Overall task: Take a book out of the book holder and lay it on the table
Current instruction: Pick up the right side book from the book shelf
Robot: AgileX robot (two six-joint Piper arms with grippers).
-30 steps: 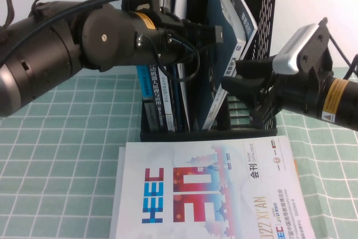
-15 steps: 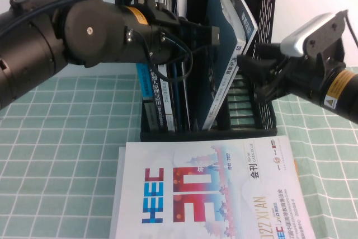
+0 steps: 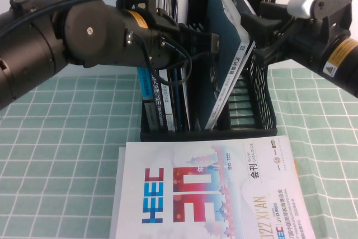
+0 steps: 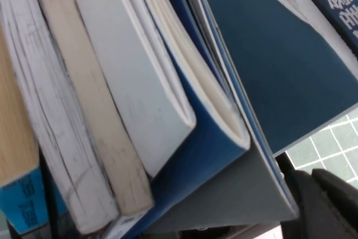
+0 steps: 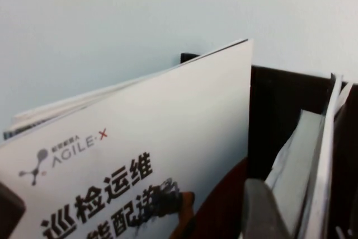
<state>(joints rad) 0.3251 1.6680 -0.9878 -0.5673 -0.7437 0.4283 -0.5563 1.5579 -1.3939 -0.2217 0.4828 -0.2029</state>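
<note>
The black book holder (image 3: pixel 263 82) stands at the back of the green grid table (image 3: pixel 56 138). A thin book (image 3: pixel 218 65) leans to the right inside it, blue face toward my left arm. Its pale printed cover (image 5: pixel 168 138) takes up the lower left of the right wrist view. My right gripper (image 3: pixel 254 32) is open at the book's top right edge, and one grey finger (image 5: pixel 263 211) sits just behind the cover. From the left, my left gripper (image 3: pixel 210 36) reaches into the holder against the blue face (image 4: pixel 268 54). Only a dark part of the left gripper (image 4: pixel 324 205) shows in the left wrist view.
A white "HEEC 30" catalogue (image 3: pixel 201 194) lies flat on the table in front of the holder. Several other books (image 3: pixel 162 99) stand upright in the holder's left slots, with their page edges (image 4: pixel 112 82) close to the left wrist camera. A pale wall rises behind.
My right gripper has risen from beside the holder's lower right wall to the top edge of the leaning book. The left arm has barely shifted.
</note>
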